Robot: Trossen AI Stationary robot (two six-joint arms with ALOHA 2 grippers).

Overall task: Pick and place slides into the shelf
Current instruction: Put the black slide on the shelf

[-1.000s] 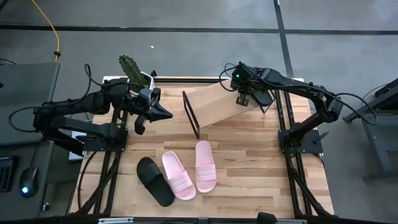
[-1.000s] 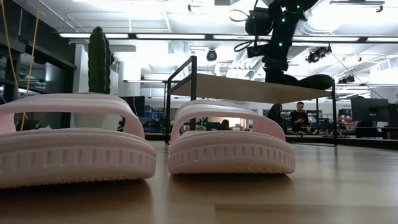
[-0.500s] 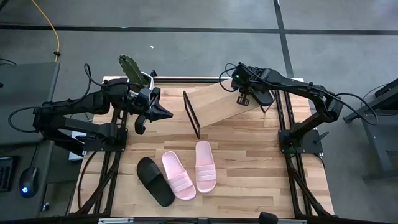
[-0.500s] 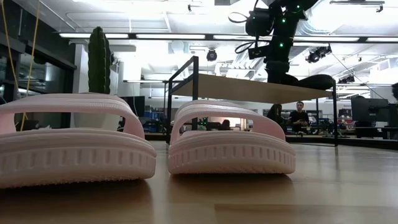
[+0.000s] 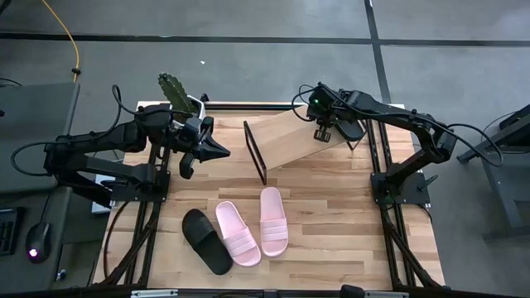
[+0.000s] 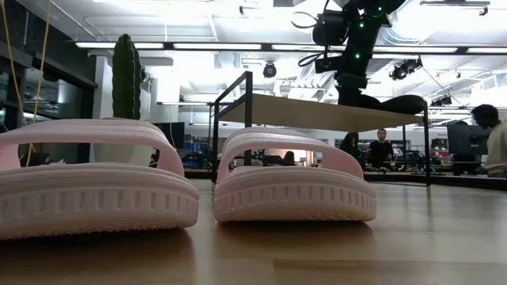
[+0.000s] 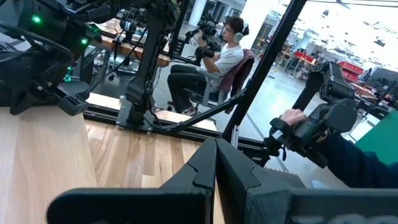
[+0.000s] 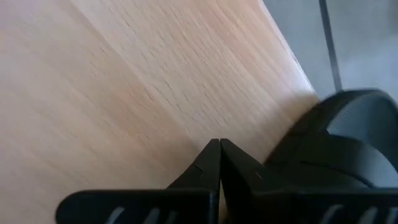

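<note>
A black slide (image 8: pixel 348 137) lies on the shelf's light plank (image 5: pixel 286 141), at its right end (image 6: pixel 404 104). My right gripper (image 8: pixel 217 146) is shut and slants down over the plank right beside that slide (image 5: pixel 322 134). On the table's near part lie another black slide (image 5: pixel 207 240) and two pink slides (image 5: pixel 238 233) (image 5: pixel 273 220), soles down. My left gripper (image 5: pixel 224 151) is shut and empty. It hovers level, left of the shelf's black end frame (image 5: pixel 253 151). My right gripper has its shut fingertips close over the shelf plank (image 8: pixel 155 93), with the black slide's edge (image 8: pixel 298 155) against the side of one finger. I cannot tell whether the finger touches the slide or the plank.
A cactus in a white pot (image 5: pixel 175 93) stands at the table's far left corner. Bare tabletop (image 5: pixel 348 223) lies right of the pink slides. Beyond the table, people sit and stand in the room (image 6: pixel 382 145).
Both arms have kept still. A person has come into the low view at the room's right side, beyond the table.
</note>
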